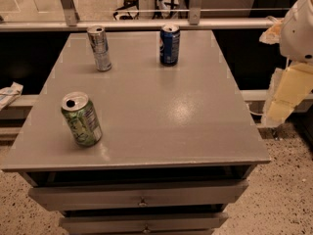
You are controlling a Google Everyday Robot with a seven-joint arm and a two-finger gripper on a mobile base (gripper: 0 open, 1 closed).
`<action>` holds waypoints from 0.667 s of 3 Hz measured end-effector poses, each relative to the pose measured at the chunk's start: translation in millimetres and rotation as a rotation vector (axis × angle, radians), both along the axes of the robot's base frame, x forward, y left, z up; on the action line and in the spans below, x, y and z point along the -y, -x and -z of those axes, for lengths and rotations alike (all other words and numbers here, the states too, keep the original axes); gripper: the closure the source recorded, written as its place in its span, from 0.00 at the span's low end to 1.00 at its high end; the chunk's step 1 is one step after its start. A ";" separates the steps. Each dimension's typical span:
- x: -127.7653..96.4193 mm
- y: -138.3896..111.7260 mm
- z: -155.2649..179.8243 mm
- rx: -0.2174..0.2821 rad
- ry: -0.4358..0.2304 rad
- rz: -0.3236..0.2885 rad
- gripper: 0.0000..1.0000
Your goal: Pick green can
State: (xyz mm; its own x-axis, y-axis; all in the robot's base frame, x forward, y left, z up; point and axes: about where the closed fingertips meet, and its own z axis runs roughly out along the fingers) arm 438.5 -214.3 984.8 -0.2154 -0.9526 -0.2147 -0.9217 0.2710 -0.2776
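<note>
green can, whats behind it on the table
Farther back stand a slim silver can and, to its right, a dark blue can. The table just behind the green can is hidden by it. The tool hangs beyond the table's right edge.

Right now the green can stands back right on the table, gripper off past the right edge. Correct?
No: the camera view shows the green can at the table's front left. The gripper is off past the right edge, as stated.

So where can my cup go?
The right half of the table is bare, past the green can and in front of the blue can. The silver can crowds back left. The gripper hangs beyond the right edge.
</note>
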 end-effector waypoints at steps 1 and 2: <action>0.0 0.0 -0.1 0.000 0.000 0.000 0.00; -16.7 -5.9 6.9 0.001 -0.039 -0.011 0.00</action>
